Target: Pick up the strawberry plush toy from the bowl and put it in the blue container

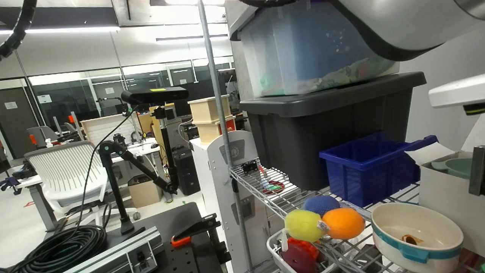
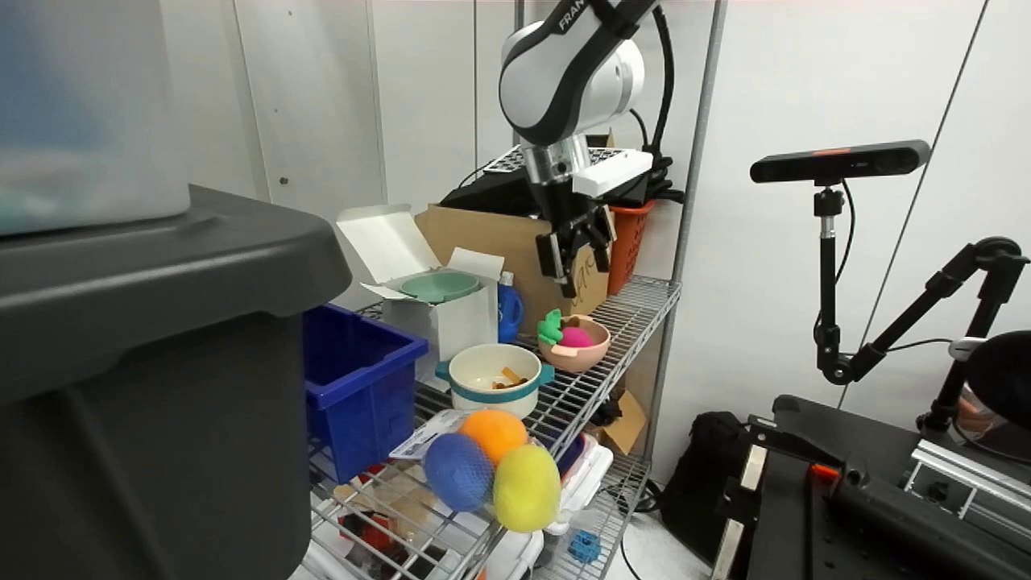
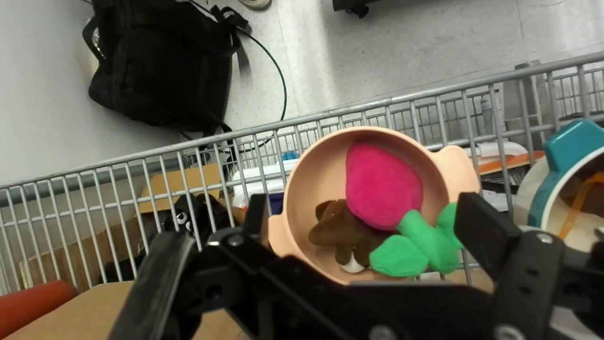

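The strawberry plush toy, bright pink with green leaves, lies in a round peach bowl beside a brown plush. In an exterior view the plush and bowl sit near the shelf's far end. My gripper is open and empty above the bowl, its fingers apart on either side in the wrist view. It also hangs over the bowl in an exterior view. The blue container, a deep-blue crate, stands on the shelf in both exterior views; it is out of the wrist view.
A white pot with a teal band stands between bowl and container. A white box with a green bowl and a cardboard box stand behind. Blue, orange and yellow balls lie at the wire shelf's edge. A dark grey bin adjoins the container.
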Motion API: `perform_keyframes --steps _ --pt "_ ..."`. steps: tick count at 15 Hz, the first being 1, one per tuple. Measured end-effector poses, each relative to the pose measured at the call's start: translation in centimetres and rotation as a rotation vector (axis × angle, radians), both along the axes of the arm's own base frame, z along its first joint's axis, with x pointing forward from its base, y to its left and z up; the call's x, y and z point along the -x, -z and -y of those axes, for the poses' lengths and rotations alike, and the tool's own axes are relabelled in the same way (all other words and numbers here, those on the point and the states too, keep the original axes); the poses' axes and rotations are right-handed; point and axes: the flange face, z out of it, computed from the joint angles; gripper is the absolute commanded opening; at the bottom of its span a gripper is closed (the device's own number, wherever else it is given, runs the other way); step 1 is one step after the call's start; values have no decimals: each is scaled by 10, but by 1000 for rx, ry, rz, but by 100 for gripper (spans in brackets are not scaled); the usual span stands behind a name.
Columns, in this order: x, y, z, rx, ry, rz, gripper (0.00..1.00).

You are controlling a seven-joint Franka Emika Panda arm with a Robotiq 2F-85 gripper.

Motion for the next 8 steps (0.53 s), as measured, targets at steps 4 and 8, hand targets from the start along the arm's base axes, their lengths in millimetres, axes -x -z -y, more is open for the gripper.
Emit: perform_keyframes --steps 4,8 --pt "-1 13 14 2 20 -18 100" --pt "-2 38 29 4 36 -34 100"
